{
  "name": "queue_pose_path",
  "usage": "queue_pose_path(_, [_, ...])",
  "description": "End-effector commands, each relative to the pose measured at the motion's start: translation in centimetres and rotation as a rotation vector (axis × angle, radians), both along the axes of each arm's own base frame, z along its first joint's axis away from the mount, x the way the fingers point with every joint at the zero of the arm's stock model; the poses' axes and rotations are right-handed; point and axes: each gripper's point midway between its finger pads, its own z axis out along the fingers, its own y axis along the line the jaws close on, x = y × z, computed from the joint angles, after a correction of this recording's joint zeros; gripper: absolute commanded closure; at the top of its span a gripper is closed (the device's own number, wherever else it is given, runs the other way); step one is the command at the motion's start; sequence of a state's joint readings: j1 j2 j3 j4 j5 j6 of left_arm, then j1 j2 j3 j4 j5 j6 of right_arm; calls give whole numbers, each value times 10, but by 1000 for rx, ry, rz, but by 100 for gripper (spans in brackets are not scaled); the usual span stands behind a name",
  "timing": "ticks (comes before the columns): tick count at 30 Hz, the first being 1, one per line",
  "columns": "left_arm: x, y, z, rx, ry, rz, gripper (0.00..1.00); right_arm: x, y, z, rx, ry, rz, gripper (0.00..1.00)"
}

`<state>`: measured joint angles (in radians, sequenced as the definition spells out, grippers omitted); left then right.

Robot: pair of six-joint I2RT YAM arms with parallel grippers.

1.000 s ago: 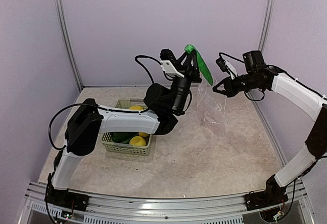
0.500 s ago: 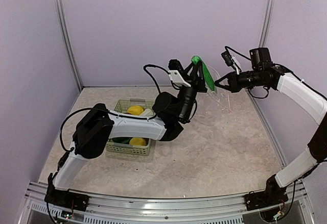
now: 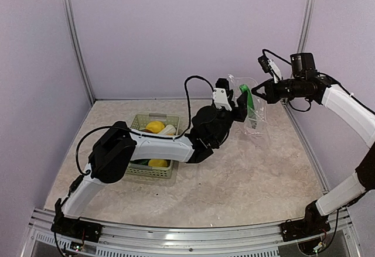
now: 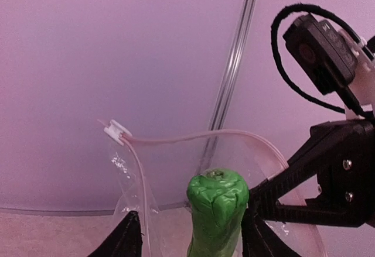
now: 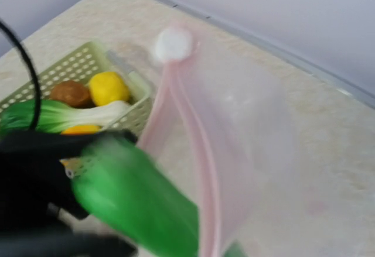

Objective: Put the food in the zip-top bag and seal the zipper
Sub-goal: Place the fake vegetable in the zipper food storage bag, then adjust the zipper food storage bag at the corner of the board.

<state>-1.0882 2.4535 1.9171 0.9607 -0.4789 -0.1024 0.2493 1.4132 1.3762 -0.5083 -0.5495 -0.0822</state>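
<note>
Your left arm (image 3: 155, 146) and right arm (image 3: 345, 108) wear white shells over black joints. Black cables (image 4: 273, 30) feed the wrist cameras (image 4: 319, 49), and silver screws (image 4: 347, 164) stud the right gripper's (image 3: 255, 91) black fingers (image 4: 345, 181).

the worktop (image 3: 246, 181) is a pale beige surface with a marbled, stone-like pattern. lilac walls (image 3: 176, 28) close it in at the left, back and right, and a metal rail (image 3: 176, 228) edges the near side. lying directly on it is a pale green slatted plastic basket (image 3: 146, 171), flat and upright on the left half, towards the back and well apart from the right wall. the right wrist view shows one corner of it resting on the beige surface.
</note>
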Motion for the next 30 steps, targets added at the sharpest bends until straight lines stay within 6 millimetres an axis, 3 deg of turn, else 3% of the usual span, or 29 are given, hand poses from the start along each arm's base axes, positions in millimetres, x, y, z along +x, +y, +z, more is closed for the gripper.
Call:
queue_pose_path(1, [-2,-3,-10,85,59,-32,33,11,-17,3,-45,-62,-85,100])
queue_pose_path(3, [-8,1,-4,96,71,-61,26,15,-21,2,-60,-73,-112,100])
queue_pose_path(4, [-14,5,11,90,66,-92,23,17,-24,3,-71,-82,-128,100])
queue_pose_path(6, [-21,8,13,113,115,-128,20,24,-31,3,-95,-96,-173,100])
queue_pose_path(8, [-18,22,18,85,218,-103,21,27,-33,1,-113,-110,-182,100])
queue_pose_path(10, [-9,35,10,52,348,-95,23,29,-34,-2,-118,-123,-192,100])
queue_pose_path(11, [-5,40,3,1,491,-186,27,30,-31,-7,-119,-126,-186,100])
queue_pose_path(13, [-1,44,0,-58,584,-283,31,32,-25,-10,-122,-121,-171,100])
queue_pose_path(19, [-7,28,-7,-64,633,-434,39,35,-13,-17,-144,-120,-153,100])
queue_pose_path(24, [-26,9,2,-20,580,-523,36,41,-11,-16,-180,-148,-177,100])
queue_pose_path(27, [-26,3,3,-11,604,-499,35,42,-8,-16,-206,-166,-181,100])
queue_pose_path(28, [-19,5,-1,-21,647,-459,36,41,-6,-16,-210,-171,-177,100])
queue_pose_path(30, [-2,15,-30,-40,802,-344,41,39,-1,-17,-215,-174,-168,100])
